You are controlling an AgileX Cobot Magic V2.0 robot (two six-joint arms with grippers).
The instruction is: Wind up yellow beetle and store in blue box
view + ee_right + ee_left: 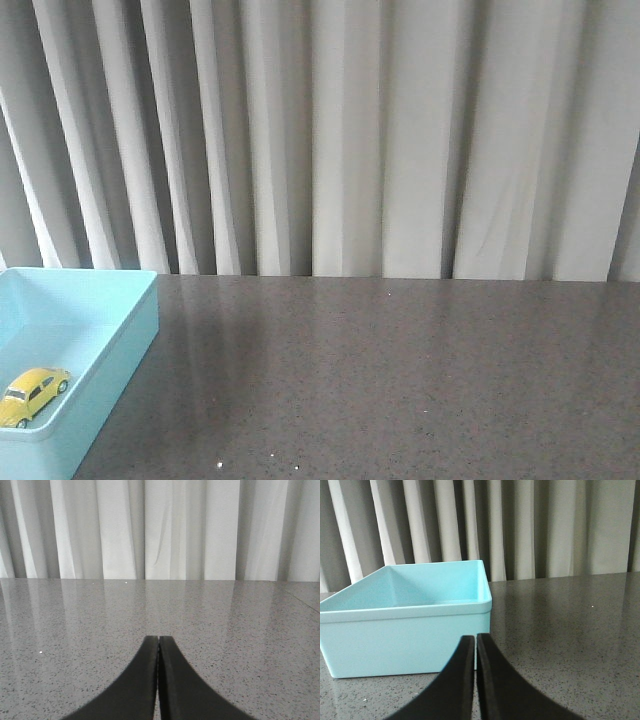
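The yellow beetle [33, 395] lies inside the blue box [115, 345] at the front left of the table, near the box's near wall. In the left wrist view the blue box [405, 635] stands just beyond my left gripper [475, 639], which is shut and empty; the beetle is hidden behind the box wall there. My right gripper [158, 640] is shut and empty over bare table. Neither gripper shows in the front view.
The dark grey speckled table [400, 380] stretches to the right of the box. A pale pleated curtain [350, 130] hangs behind the table's far edge.
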